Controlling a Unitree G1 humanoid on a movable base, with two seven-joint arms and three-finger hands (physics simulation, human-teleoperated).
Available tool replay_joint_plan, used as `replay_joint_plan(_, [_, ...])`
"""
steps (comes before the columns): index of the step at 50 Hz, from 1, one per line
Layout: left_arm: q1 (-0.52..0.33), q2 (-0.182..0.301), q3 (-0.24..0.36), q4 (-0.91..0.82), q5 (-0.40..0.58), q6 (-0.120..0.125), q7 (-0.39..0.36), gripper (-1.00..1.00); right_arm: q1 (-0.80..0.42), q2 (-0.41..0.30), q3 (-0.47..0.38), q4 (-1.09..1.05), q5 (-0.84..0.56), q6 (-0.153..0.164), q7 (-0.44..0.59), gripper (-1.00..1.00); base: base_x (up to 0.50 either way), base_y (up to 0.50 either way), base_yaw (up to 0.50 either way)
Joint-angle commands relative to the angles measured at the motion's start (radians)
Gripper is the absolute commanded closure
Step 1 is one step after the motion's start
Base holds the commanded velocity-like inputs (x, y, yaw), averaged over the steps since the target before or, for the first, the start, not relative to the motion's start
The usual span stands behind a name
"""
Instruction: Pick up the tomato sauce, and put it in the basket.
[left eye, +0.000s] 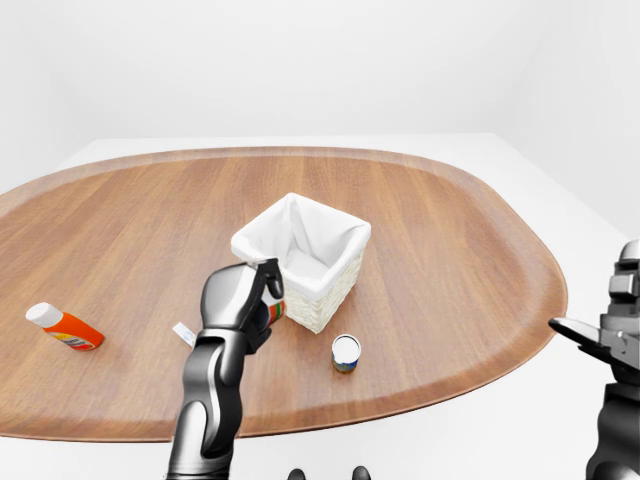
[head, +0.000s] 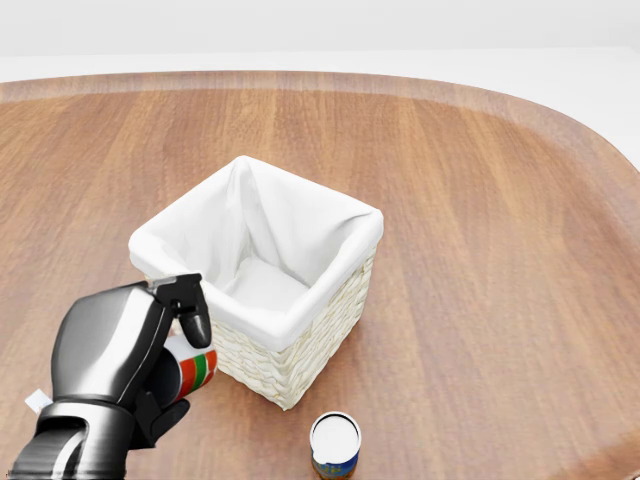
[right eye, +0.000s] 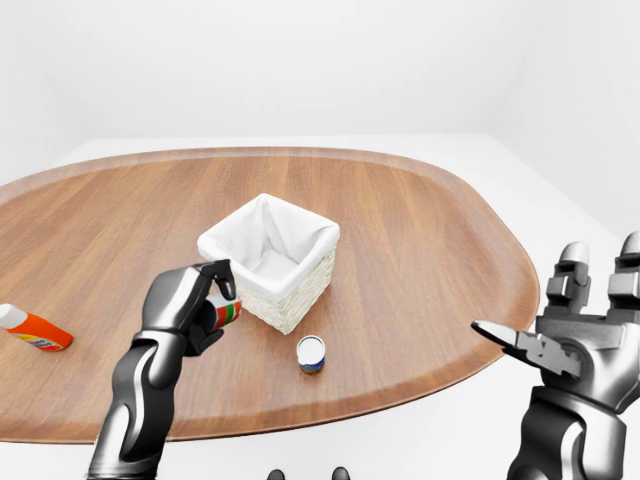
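Note:
The tomato sauce can (head: 198, 371), banded red, white and green, is in my left hand (head: 172, 352), whose fingers are shut round it. Hand and can hang just above the table at the lower left of the head view, close against the near left wall of the wicker basket (head: 300, 352). The basket's white cloth lining (head: 262, 285) holds nothing. The hand hides most of the can. At the right edge of the right-eye view my right hand (right eye: 572, 340) is raised off the table, fingers spread and holding nothing.
A blue can with a white lid (head: 334, 443) stands on the wooden table (head: 480, 250) just below the basket. A small white tube (head: 37, 401) peeks out behind my left hand. An orange bottle (left eye: 63, 327) lies far left.

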Motion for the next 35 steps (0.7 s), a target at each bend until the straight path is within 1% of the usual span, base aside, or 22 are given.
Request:
replay_joint_plan(1, [-0.362, -0.002, 0.012, 0.035, 0.041, 0.0, -0.104, 1.0, 0.002, 0.0, -0.006, -0.005, 0.006, 0.0, -0.001, -1.0, 0.0, 0.0, 0.0])
replay_joint_plan(2, [-0.396, -0.001, 0.017, 0.061, 0.033, 0.0, -0.112, 1.0, 0.002, 0.0, -0.006, -0.007, 0.005, 0.0, -0.001, -1.0, 0.0, 0.0, 0.0])
replay_joint_plan(3, [-0.512, 0.009, 0.029, 0.165, 0.041, 0.0, -0.076, 1.0, 0.003, 0.001, -0.009, -0.007, 0.007, 0.0, 0.0, -1.0, 0.0, 0.0, 0.0])
replay_joint_plan(5, [-0.589, 0.008, 0.033, 0.223, 0.008, 0.0, -0.068, 1.0, 0.001, 0.0, -0.007, -0.003, 0.005, 0.0, -0.001, -1.0, 0.0, 0.0, 0.0])
replay_joint_plan(8, [-0.709, 0.022, 0.027, 0.317, 0.005, 0.0, -0.067, 1.0, 0.001, -0.001, -0.006, -0.005, 0.006, 0.0, -0.002, -1.0, 0.0, 0.0, 0.0])
replay_joint_plan(10, [-0.805, 0.033, 0.029, 0.407, 0.0, 0.0, -0.052, 1.0, 0.002, -0.002, -0.012, -0.007, 0.012, 0.0, -0.002, -1.0, 0.0, 0.0, 0.0])
replay_joint_plan(11, [-0.88, 0.04, 0.032, 0.472, -0.006, 0.0, -0.034, 1.0, 0.0, -0.003, -0.013, -0.007, 0.013, 0.0, -0.003, -1.0, 0.0, 0.0, 0.0])
replay_joint_plan(12, [-0.912, 0.041, 0.034, 0.508, -0.019, 0.0, -0.03, 1.0, 0.0, -0.003, -0.013, -0.007, 0.014, 0.0, -0.003, -1.0, 0.0, 0.0, 0.0])
replay_joint_plan(14, [-0.992, 0.057, 0.032, 0.629, -0.023, 0.0, 0.011, 1.0, -0.001, -0.003, -0.011, -0.006, 0.012, 0.0, -0.004, -1.0, 0.0, 0.0, 0.0])
replay_joint_plan(16, [-1.157, 0.073, 0.032, 0.888, -0.052, 0.0, 0.102, 1.0, -0.003, -0.005, -0.011, -0.006, 0.013, 0.0, -0.006, -1.0, 0.0, 0.0, 0.0])
replay_joint_plan(18, [-1.252, 0.075, 0.039, 1.048, -0.094, 0.0, 0.163, 1.0, -0.002, -0.005, -0.014, -0.009, 0.018, 0.0, -0.006, -1.0, 0.0, 0.0, 0.0])
replay_joint_plan(20, [-1.39, 0.077, 0.036, 1.291, -0.119, 0.0, 0.257, 1.0, -0.002, -0.006, -0.016, -0.006, 0.02, 0.0, -0.006, -1.0, 0.0, 0.0, 0.0])
replay_joint_plan(21, [-1.437, 0.083, 0.014, 1.39, -0.1, 0.0, 0.286, 1.0, -0.003, -0.007, -0.016, -0.006, 0.021, 0.0, -0.007, -1.0, 0.0, 0.0, 0.0])
replay_joint_plan(23, [-1.485, 0.08, 0.022, 1.484, -0.124, 0.0, 0.32, 1.0, -0.001, -0.006, -0.019, -0.009, 0.025, 0.0, -0.007, -1.0, 0.0, 0.0, 0.0])
replay_joint_plan(25, [-1.518, 0.085, -0.009, 1.548, -0.09, 0.0, 0.321, 1.0, -0.002, -0.006, -0.017, -0.009, 0.024, 0.0, -0.007, -1.0, 0.0, 0.0, 0.0])
replay_joint_plan(26, [-1.53, 0.083, 0.002, 1.567, -0.103, 0.0, 0.319, 1.0, -0.002, -0.007, -0.018, -0.009, 0.026, 0.0, -0.007, -1.0, 0.0, 0.0, 0.0])
replay_joint_plan(27, [-1.539, 0.09, -0.034, 1.604, -0.054, 0.0, 0.312, 1.0, -0.002, -0.006, -0.016, -0.007, 0.024, 0.0, -0.006, -1.0, 0.0, 0.0, 0.0])
replay_joint_plan(28, [-1.537, 0.09, -0.032, 1.603, -0.047, 0.0, 0.31, 1.0, -0.002, -0.006, -0.016, -0.007, 0.024, 0.0, -0.006, -1.0, 0.0, 0.0, 0.0])
replay_joint_plan(31, [-1.53, 0.091, -0.04, 1.636, -0.014, 0.0, 0.257, 1.0, -0.005, -0.021, -0.032, -0.041, 0.05, 0.0, -0.03, -1.0, 0.0, 0.0, 0.0])
replay_joint_plan(32, [-1.528, 0.086, -0.022, 1.644, -0.027, 0.0, 0.22, 1.0, -0.002, -0.009, -0.024, -0.023, 0.034, 0.0, -0.012, -1.0, 0.0, 0.0, 0.0])
replay_joint_plan(33, [-1.526, 0.088, -0.036, 1.65, -0.003, 0.0, 0.207, 1.0, -0.003, -0.006, -0.02, -0.015, 0.029, 0.0, -0.007, -1.0, 0.0, 0.0, 0.0])
replay_joint_plan(35, [-1.521, 0.076, 0.0, 1.651, -0.04, 0.0, 0.104, 1.0, -0.002, -0.006, -0.019, -0.011, 0.027, 0.0, -0.005, -1.0, 0.0, 0.0, 0.0])
